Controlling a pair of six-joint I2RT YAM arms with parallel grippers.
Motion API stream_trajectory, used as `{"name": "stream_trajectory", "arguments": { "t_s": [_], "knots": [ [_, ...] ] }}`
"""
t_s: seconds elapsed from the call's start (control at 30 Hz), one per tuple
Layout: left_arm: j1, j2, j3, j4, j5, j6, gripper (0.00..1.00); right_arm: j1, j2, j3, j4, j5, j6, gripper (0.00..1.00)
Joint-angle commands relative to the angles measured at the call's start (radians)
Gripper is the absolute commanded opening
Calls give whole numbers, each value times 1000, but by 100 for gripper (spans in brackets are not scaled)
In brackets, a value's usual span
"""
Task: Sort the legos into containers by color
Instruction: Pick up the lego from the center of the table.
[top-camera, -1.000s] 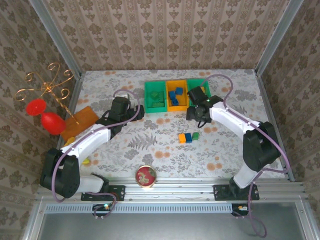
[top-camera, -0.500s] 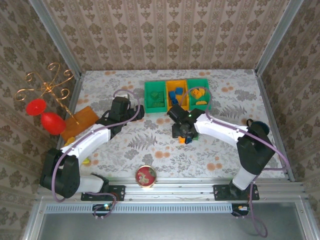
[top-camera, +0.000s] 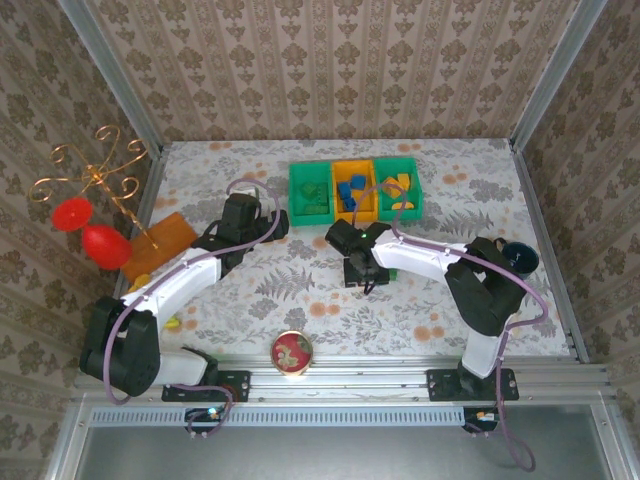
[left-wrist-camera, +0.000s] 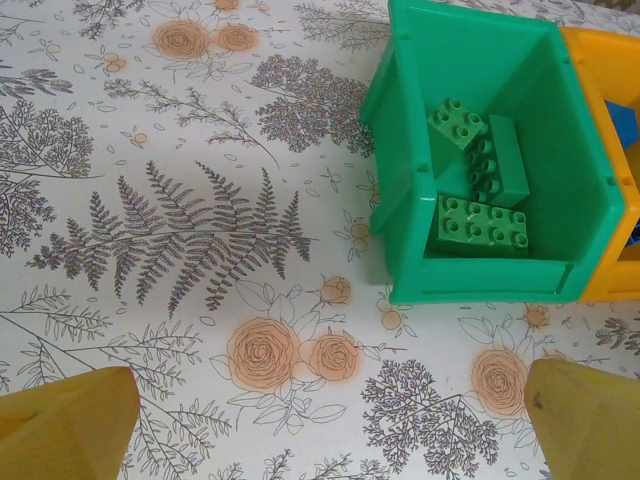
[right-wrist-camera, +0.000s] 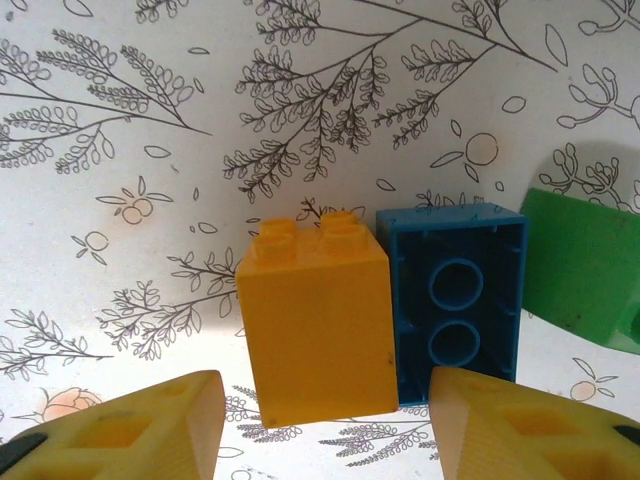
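Three containers stand in a row at the back: a green bin (top-camera: 312, 196) holding green legos (left-wrist-camera: 478, 222), an orange bin (top-camera: 352, 192) holding blue legos, and a green bin (top-camera: 399, 189) holding orange-yellow legos. My right gripper (right-wrist-camera: 326, 400) is open low over the table. Its fingers (right-wrist-camera: 150, 430) straddle an orange-yellow brick (right-wrist-camera: 315, 320) without touching it. A blue brick (right-wrist-camera: 460, 305) lies upside down against that brick, and a green brick (right-wrist-camera: 585, 280) lies to the right. My left gripper (left-wrist-camera: 335, 420) is wide open over bare table to the left of the green bin (left-wrist-camera: 480, 290).
A round red-lidded tin (top-camera: 291, 353) sits near the front edge. A gold wire stand with red balls (top-camera: 95, 235) and a flat orange sheet (top-camera: 160, 243) are at the left. A small yellow piece (top-camera: 173, 322) lies beside the left arm.
My right arm swung from the rightmost bin down and left to the loose bricks mid-table, and its jaws narrowed around the orange-yellow brick. The left arm has not moved.
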Motion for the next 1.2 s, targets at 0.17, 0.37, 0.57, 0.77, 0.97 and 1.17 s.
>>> {"name": "stream_trajectory", "arguments": {
  "t_s": [0.17,0.37,0.57,0.77,0.97,1.17],
  "knots": [
    [3,0,11,-24,-1,9,100,21,36,57,-48,17,0,46],
    [3,0,11,-24,-1,9,100,30,53,79,-44,13,-7,41],
    [3,0,11,-23,-2,9,100,32,81,97,-53,31,-10,52],
    [3,1,10,-24,-1,8,100,29,118,128,-61,64,-20,58],
    [3,4,22,-31,1,10,100,23,163,168,-48,87,-44,61],
    [3,-13,28,-52,-14,13,100,15,203,195,-30,62,-63,59]
  ]
}}
